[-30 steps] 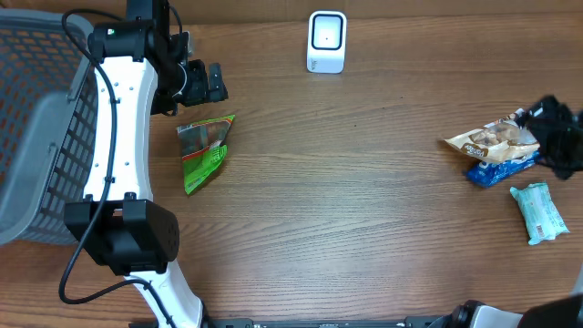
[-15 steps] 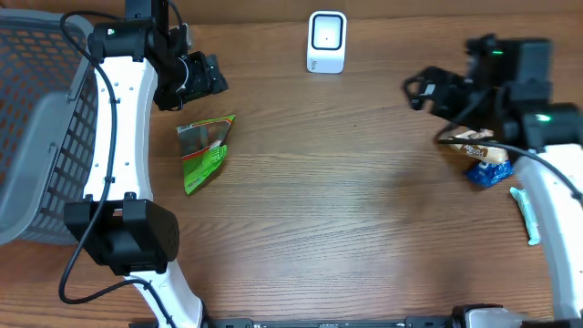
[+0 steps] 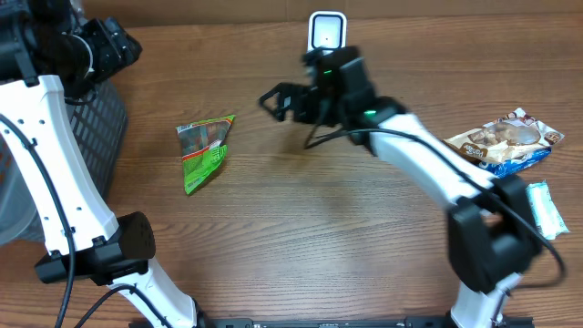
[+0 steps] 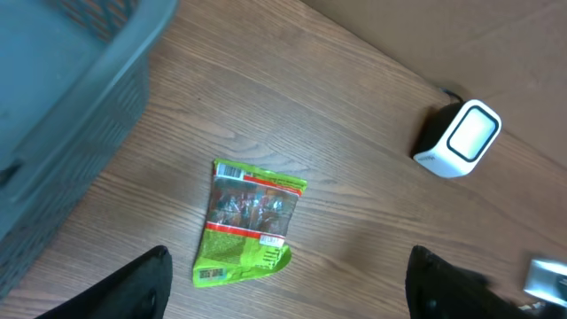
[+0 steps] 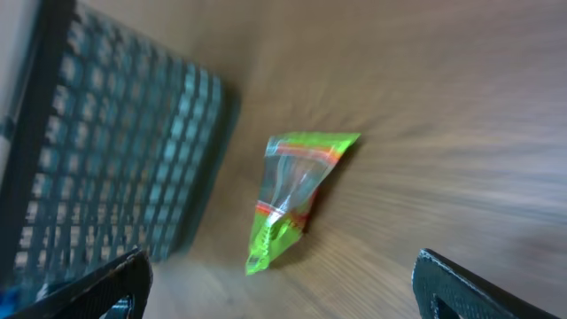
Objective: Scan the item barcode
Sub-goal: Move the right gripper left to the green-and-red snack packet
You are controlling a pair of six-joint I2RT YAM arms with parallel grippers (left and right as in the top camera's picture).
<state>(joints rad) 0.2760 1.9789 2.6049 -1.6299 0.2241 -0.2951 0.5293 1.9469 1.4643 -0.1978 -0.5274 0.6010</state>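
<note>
Seen from overhead, my right end effector [image 3: 275, 100] hangs over the worktop [image 3: 346, 228] with its jaws apart and nothing between them. The green packet [image 3: 205, 152] lies flat, ahead of its fingertips and slightly to the base side. The packet's long axis runs roughly across the line of that reach, tilted a little, with its narrow end toward the base. The scanner [image 3: 326, 32] stands just behind this end effector's wrist. My left end effector [image 3: 121, 47], also spread wide and empty, sits farther from the packet, up by the basket [image 4: 53, 115]. By my reading the right arm is nearer for the pickup, closing across the packet's short width.
</note>
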